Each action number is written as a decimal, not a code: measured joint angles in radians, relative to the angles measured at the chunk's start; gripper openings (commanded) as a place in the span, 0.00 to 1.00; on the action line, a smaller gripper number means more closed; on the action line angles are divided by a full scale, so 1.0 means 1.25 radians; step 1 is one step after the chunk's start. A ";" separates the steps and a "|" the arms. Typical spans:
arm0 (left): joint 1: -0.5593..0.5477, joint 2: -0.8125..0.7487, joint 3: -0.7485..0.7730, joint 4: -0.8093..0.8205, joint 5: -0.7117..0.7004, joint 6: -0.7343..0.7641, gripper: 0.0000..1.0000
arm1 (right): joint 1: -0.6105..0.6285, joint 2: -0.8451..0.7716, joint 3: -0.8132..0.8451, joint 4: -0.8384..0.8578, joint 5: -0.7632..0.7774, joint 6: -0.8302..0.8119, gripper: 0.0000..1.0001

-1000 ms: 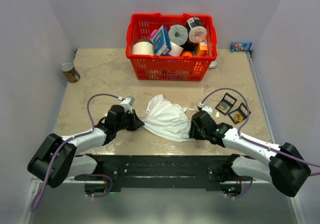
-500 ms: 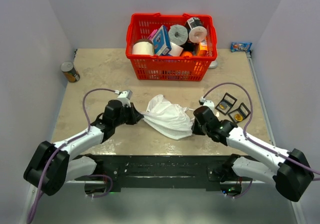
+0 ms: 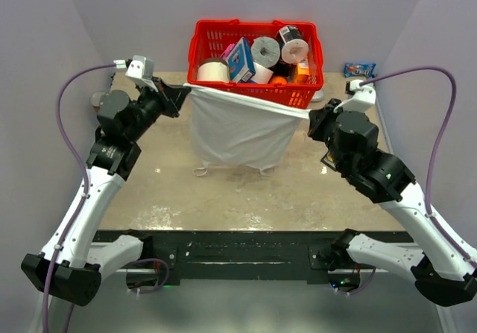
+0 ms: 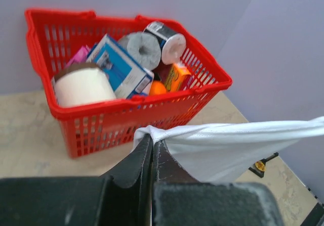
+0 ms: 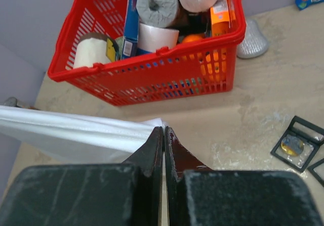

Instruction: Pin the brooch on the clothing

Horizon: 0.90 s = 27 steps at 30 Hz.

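Observation:
The clothing, a white top with thin straps, hangs stretched in the air in front of the basket, and its straps reach down toward the table. My left gripper [image 3: 181, 92] is shut on its left top corner, with the fabric [image 4: 228, 145] bunched at the fingertips [image 4: 152, 137]. At the right top corner my right gripper [image 3: 310, 117] is shut on the cloth [image 5: 66, 130], which is pinched between the tips [image 5: 163, 130]. A small gold brooch [image 5: 292, 145] lies in a black square box on the table at the right and also shows in the left wrist view [image 4: 259, 165]. My right arm hides it in the top view.
A red basket [image 3: 223, 102] full of paper rolls and boxes stands just behind the clothing. A silver object [image 5: 251, 41] lies by its right corner. A snack packet [image 3: 359, 70] sits at the far right, and a can [image 3: 97, 100] at the far left is partly behind my left arm.
Both arms rose from the table and moved apart and back. The crumpled clothing is lifted and pulled taut between them. The right gripper shut on the cloth.

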 measured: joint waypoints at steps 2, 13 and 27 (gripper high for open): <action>0.000 0.009 0.056 -0.014 0.018 0.023 0.00 | 0.000 0.008 0.032 0.016 0.012 -0.022 0.00; 0.000 -0.016 0.023 -0.097 0.026 0.083 0.00 | 0.000 -0.002 -0.007 0.054 0.010 -0.090 0.00; 0.000 -0.163 0.098 -0.006 0.057 0.081 0.00 | 0.000 -0.024 0.200 0.134 -0.176 -0.208 0.00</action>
